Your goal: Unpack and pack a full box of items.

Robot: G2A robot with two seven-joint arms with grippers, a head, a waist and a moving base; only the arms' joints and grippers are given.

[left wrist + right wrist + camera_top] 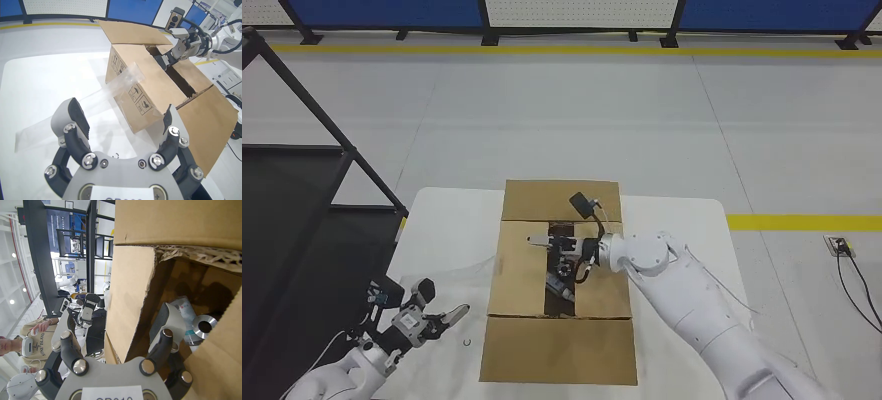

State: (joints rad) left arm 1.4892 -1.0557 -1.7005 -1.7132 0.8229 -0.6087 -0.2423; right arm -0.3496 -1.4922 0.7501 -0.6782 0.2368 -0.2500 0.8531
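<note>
The cardboard box (519,268) sits mid-way along the bench (442,225), its top flap (128,285), seemingly light, stiff and tearable, best pinched near its free edge, straddled by the open right pincer (115,311), while the left pincer (122,108) hangs open, empty.

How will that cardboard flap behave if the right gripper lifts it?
The flap is probably stiff, being corrugated board, and should swing on its fold. Its torn edge looks ragged, so it may crumple or tear further if the right gripper pinches there.
</note>
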